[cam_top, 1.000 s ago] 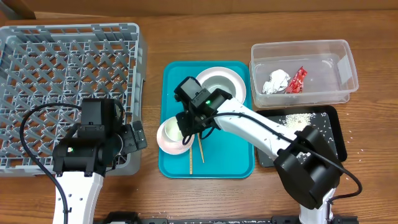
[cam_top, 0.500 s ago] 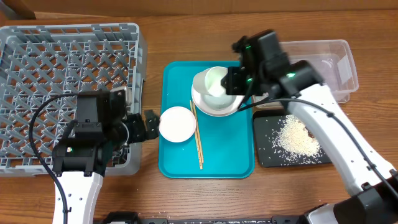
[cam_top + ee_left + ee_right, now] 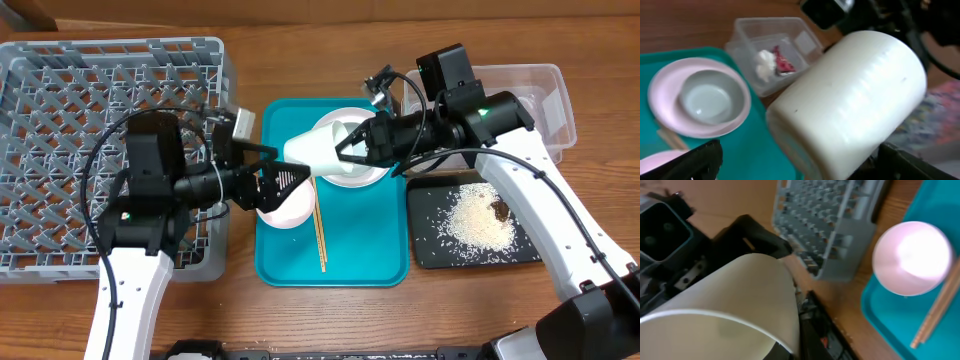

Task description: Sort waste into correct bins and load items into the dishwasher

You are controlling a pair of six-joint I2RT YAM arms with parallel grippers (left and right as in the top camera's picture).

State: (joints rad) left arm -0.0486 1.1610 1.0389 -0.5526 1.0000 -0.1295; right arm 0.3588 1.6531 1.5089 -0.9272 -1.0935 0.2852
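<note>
Two grippers meet over the teal tray (image 3: 370,262), with the cup (image 3: 312,150) between them, off the surface and lying roughly on its side. Right gripper (image 3: 352,147) is clamped on the cup at the rim end; the right wrist view has the open rim close to the lens. Left gripper (image 3: 279,178) is spread wide. Its fingers (image 3: 696,161) sit at the bottom corners of the left wrist view, with the cup's closed end just ahead. Cannot tell whether either pad touches the wall. Reads as a handover toward the rack (image 3: 100,120), not yet made.

Handling, as judged:
- Cup is small, rigid and light.
- Its wall is smooth and looks glazed, so likely slippery.
- It would chip if dropped onto the tray.
- Best hold for the left is across the cylinder wall near the base, clear of the right's fingers, squeezed square so it cannot squirt out.
- Right should keep its clamp until the left has closed.

Elsewhere:
- Plate (image 3: 352,181) carries the bowl (image 3: 710,97), under the cup.
- Pink bowl (image 3: 287,208) and chopsticks (image 3: 320,240) lie on the teal tray.
- No dish is in the rack.
- Rice (image 3: 475,222) and scrap (image 3: 498,209) are on the black tray (image 3: 430,252).
- Napkin (image 3: 765,62) and wrapper (image 3: 782,62) are in the tub (image 3: 740,47).

Waste looks sorted; all dishes are outstanding.
</note>
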